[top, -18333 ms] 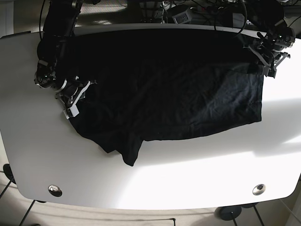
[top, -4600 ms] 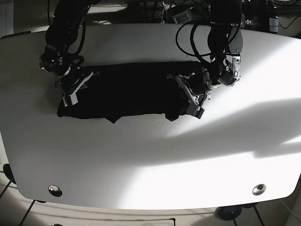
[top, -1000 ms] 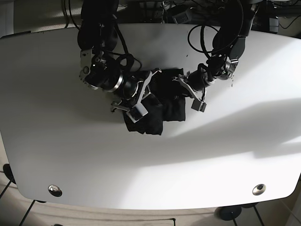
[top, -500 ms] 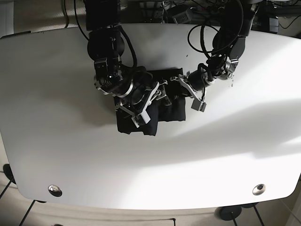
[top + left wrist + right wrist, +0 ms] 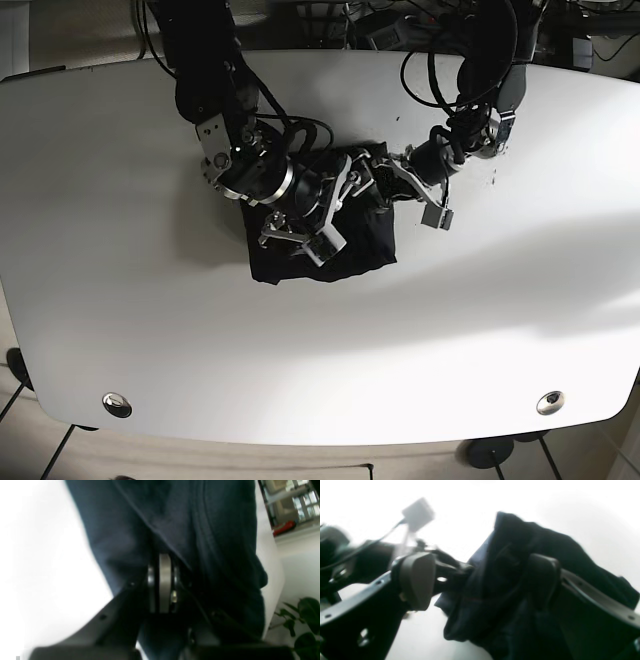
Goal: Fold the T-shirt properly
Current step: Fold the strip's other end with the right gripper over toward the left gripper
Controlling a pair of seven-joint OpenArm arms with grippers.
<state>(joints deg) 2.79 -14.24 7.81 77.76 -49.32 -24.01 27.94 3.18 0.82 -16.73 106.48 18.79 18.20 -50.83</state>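
Note:
The dark navy T-shirt lies as a compact folded bundle in the middle of the white table. My right gripper sits on top of the bundle. In the right wrist view its jaws stand wide apart, with shirt cloth bunched between them and draped against the right finger. My left gripper is at the bundle's upper right edge. In the left wrist view it looks shut, with shirt cloth pinched over its tips.
The two arms nearly touch over the shirt. Cables and equipment crowd the table's far edge. Two metal fittings sit near the front corners. A plant stands beyond the table.
My right gripper has carried the shirt's left part rightward over the rest and is now open and higher up. The bundle is more compact. My left gripper has moved a long way inward.

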